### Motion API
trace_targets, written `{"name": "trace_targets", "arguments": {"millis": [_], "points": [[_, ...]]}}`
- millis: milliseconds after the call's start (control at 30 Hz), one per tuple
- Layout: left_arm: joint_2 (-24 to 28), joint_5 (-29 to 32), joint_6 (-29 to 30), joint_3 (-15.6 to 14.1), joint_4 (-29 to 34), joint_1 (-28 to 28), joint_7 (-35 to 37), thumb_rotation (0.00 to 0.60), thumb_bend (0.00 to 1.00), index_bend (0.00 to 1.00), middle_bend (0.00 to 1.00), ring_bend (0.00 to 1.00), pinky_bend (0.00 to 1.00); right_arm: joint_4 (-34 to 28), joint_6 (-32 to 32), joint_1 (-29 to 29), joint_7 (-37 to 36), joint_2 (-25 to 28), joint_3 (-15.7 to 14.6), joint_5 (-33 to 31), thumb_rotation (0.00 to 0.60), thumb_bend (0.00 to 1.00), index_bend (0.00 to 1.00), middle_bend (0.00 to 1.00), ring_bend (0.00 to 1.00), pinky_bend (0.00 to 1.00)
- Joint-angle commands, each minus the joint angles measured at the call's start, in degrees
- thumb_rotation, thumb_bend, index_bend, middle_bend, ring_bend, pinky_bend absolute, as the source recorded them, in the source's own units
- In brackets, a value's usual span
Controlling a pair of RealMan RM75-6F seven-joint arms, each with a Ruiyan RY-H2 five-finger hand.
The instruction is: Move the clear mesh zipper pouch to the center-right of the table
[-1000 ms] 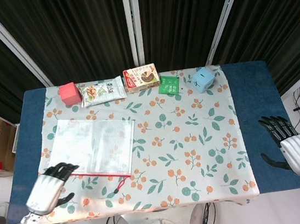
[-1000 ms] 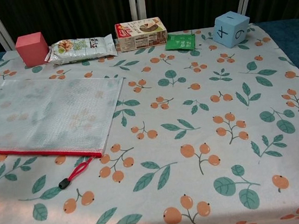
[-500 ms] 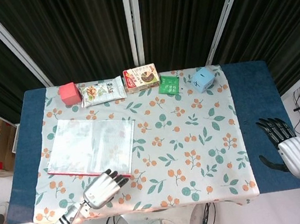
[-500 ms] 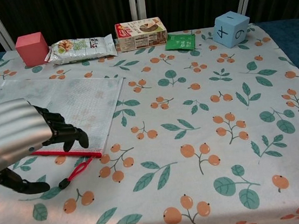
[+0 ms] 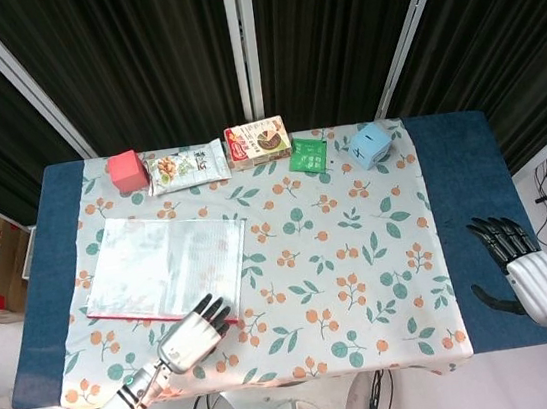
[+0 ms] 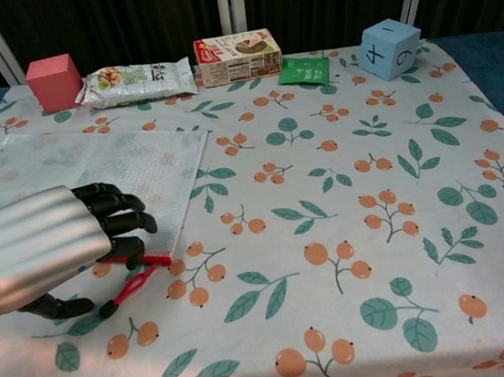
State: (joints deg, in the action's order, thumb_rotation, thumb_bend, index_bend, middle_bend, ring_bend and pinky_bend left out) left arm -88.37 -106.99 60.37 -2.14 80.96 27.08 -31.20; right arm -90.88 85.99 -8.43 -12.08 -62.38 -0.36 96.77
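Observation:
The clear mesh zipper pouch (image 5: 171, 266) lies flat on the left half of the floral tablecloth, its red zipper edge toward me. In the chest view the pouch (image 6: 93, 171) fills the left side. My left hand (image 5: 192, 336) is down at the pouch's near right corner, fingers spread and reaching across the zipper edge. Seen from the chest, the left hand (image 6: 48, 250) is just left of that corner, thumb low beside the red pull cord (image 6: 133, 286). It grips nothing that I can see. My right hand (image 5: 518, 261) hangs open off the table's right edge.
Along the far edge stand a red cube (image 5: 128, 170), a snack bag (image 5: 188, 165), a brown box (image 5: 257, 141), a green packet (image 5: 308, 155) and a light blue cube (image 5: 370, 144). Blue cloth (image 5: 458, 190) borders the floral cover on the right.
My left hand swung from the table's left front corner rightward to the pouch's near right corner, then edged a little farther in. The pouch and right hand stayed put.

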Motion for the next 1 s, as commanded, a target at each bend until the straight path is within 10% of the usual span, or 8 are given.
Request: {"name": "trace_targets", "arguments": {"millis": [33,1000], "points": [[-0.6,-0.6,0.7,-0.4,-0.7,0.7,0.3,0.6,0.16,0.46,0.18,0.13,0.19,0.1,0.1,0.1,-0.1,-0.1,0.0,-0.2,0.6,0.2,0.0,0.05,0.0,0.0],[-3.1,7.2,-5.8,0.5,2.3,5.2,-8.3,0.6,0.16,0.53,0.18,0.13,0.19,2.8,1.0,1.3,-2.9,-0.6,-0.3,-1.3,0.6,0.2,0.0,0.05,0.0,0.0]]}}
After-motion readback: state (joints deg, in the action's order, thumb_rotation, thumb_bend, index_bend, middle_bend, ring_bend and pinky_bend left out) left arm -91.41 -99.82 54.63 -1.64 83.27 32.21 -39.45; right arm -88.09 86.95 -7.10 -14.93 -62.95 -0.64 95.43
